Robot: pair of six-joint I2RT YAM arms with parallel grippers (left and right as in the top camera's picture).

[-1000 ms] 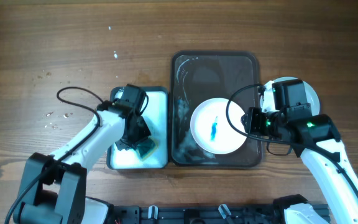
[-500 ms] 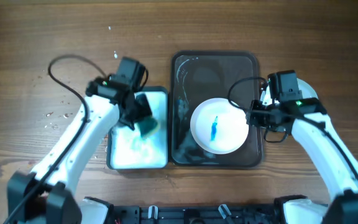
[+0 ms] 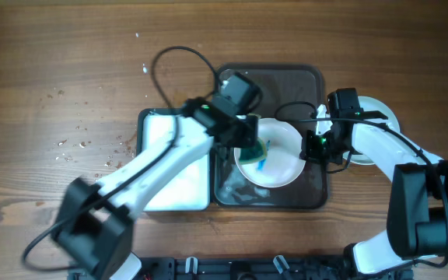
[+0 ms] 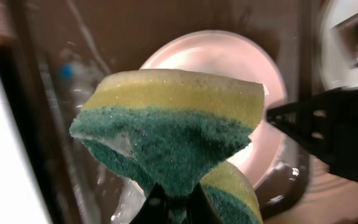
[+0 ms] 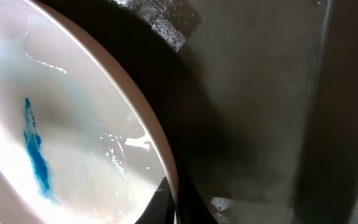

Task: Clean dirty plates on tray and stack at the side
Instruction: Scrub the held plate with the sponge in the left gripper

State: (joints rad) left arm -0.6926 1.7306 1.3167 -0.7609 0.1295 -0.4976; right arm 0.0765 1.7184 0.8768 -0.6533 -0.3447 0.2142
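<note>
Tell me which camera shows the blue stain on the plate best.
Right wrist: the blue stain runs sharp and close across the plate. Overhead shows only a small fleck of it beside the sponge. In the left wrist view no stain shows past the sponge.

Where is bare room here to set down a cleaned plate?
Free: table wood left of the white basin, and the strip beyond basin and tray. Crowded: the tray, where left end effector with sponge and right end effector meet at the dirty plate.
</note>
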